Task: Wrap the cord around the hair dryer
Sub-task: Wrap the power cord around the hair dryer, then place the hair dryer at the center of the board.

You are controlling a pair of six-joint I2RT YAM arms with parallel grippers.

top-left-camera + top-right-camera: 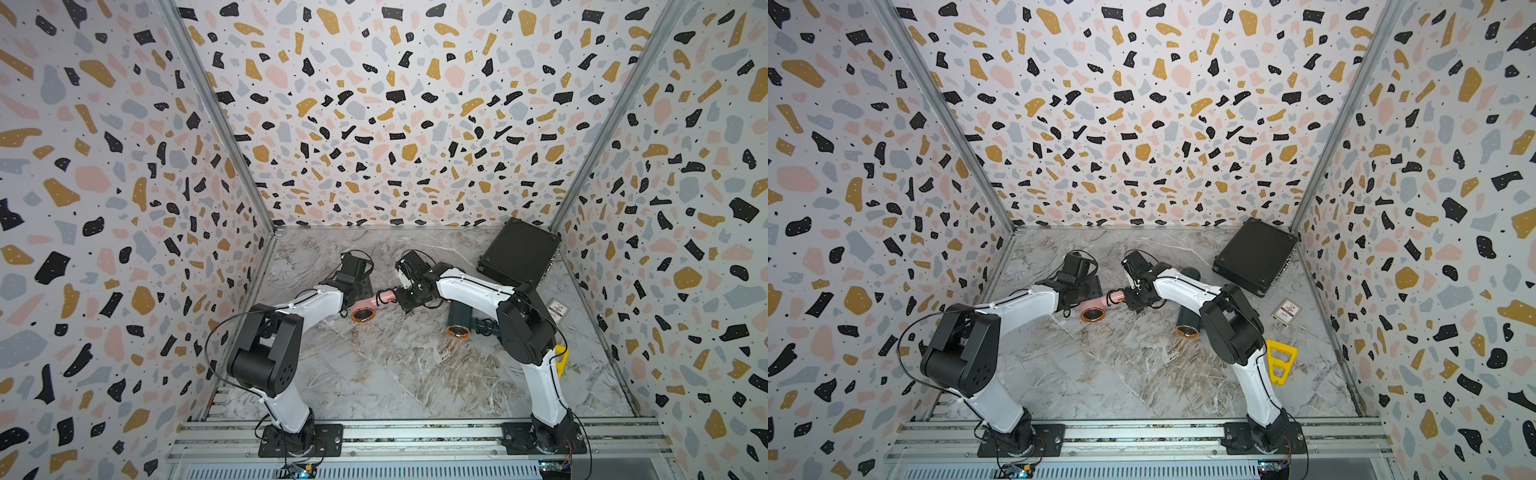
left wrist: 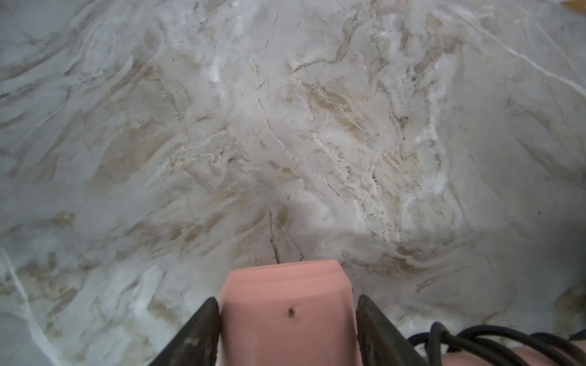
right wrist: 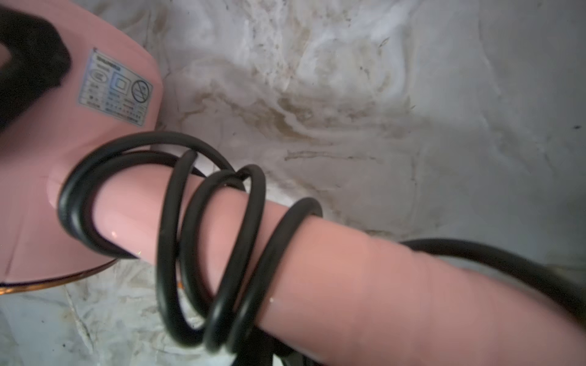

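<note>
The left claw [image 2: 288, 302] is clamped on the body of the pink hair dryer [image 3: 364, 285], mid-table. Its handle runs rightward to the right claw [image 1: 409, 297], whose grip I cannot tell. The black cord [image 3: 177, 221] coils round that handle.

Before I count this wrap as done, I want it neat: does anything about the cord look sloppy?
The thick black cord sits loose and uneven around the handle of the pink plastic hair dryer: loops cross one another, some stand off it, and a tail trails away unwrapped.
</note>
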